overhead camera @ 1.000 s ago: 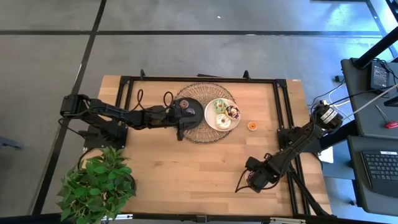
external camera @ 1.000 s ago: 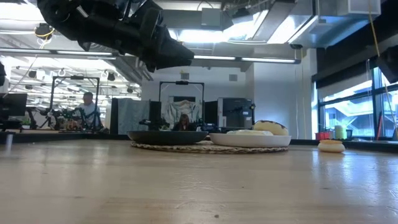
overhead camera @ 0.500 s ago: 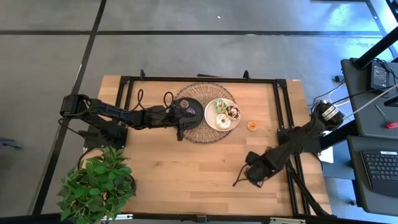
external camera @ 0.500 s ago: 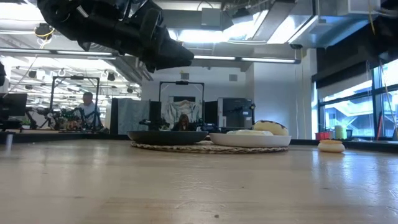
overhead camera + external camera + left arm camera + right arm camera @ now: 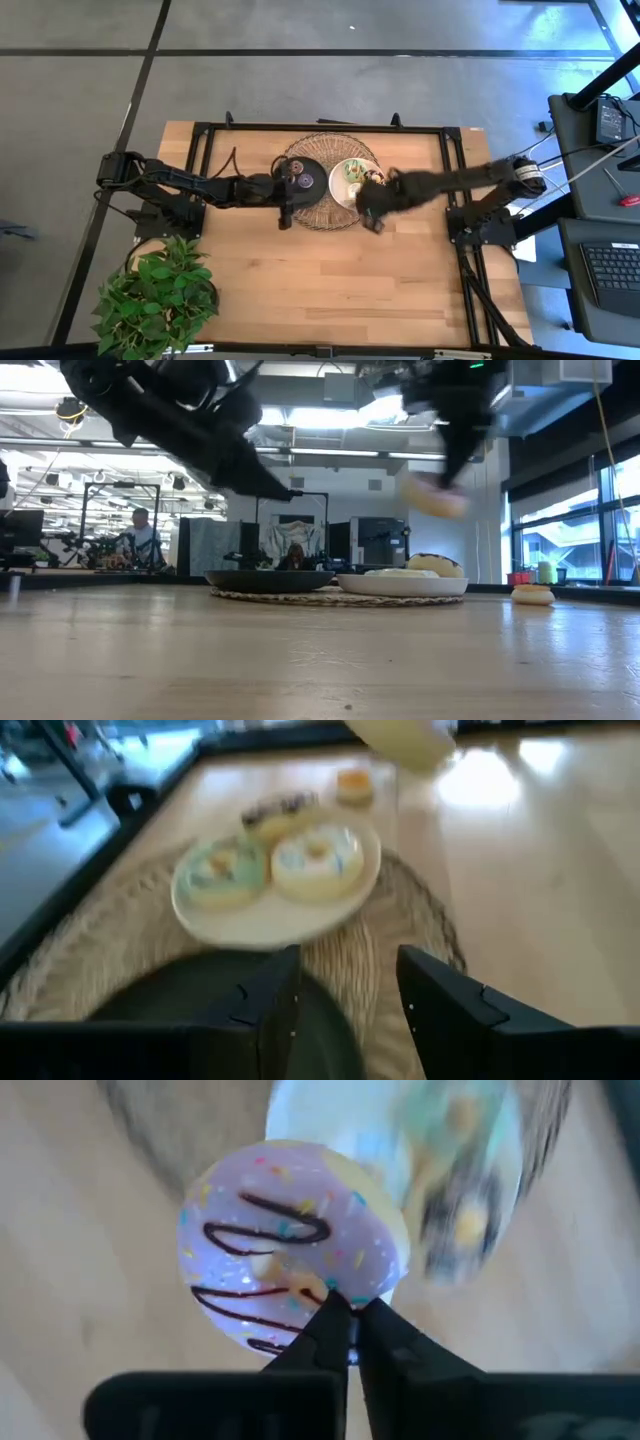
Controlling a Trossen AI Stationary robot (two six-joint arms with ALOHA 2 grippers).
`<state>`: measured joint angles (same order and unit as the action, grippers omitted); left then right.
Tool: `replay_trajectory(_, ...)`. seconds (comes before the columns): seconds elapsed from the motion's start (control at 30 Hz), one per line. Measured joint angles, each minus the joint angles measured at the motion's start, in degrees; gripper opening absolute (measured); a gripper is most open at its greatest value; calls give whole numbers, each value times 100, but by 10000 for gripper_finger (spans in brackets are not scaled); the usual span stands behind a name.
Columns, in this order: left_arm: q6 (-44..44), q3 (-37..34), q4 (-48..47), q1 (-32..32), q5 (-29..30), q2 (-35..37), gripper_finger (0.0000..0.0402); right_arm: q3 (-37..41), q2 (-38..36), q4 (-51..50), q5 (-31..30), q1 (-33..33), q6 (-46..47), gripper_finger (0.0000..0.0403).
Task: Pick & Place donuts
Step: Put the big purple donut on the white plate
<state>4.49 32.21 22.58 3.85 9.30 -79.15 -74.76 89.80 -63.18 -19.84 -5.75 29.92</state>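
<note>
Right gripper (image 5: 348,1315), parked at the desk's near right corner a second ago, now hangs beside the white plate (image 5: 340,193), fingers pinched on the brown-striped donut (image 5: 292,1243), airborne. Left gripper (image 5: 345,995) hovers over the black plate (image 5: 311,189), fingers apart, empty. Placement likely next.

Potted plant (image 5: 155,295), woven mat (image 5: 318,218)
</note>
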Motion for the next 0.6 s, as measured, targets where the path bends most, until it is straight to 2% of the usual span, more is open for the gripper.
replay_trajectory(0.13, -7, 0, -340, 1, 61, 0, 166, -256, 71, 860, 58, 713, -974, 13)
replay_trajectory(0.23, -11, 0, -389, 0, 68, 0, 165, -591, 261, 967, 126, 1027, -1328, 13)
replay_trajectory(0.4, -4, 0, -569, 1, 83, 0, 161, -1331, 986, 603, 254, 1374, -1575, 13)
replay_trajectory(0.6, 215, 0, -659, 1, 170, 0, 165, -2223, 2034, -434, 403, 1605, -1518, 13)
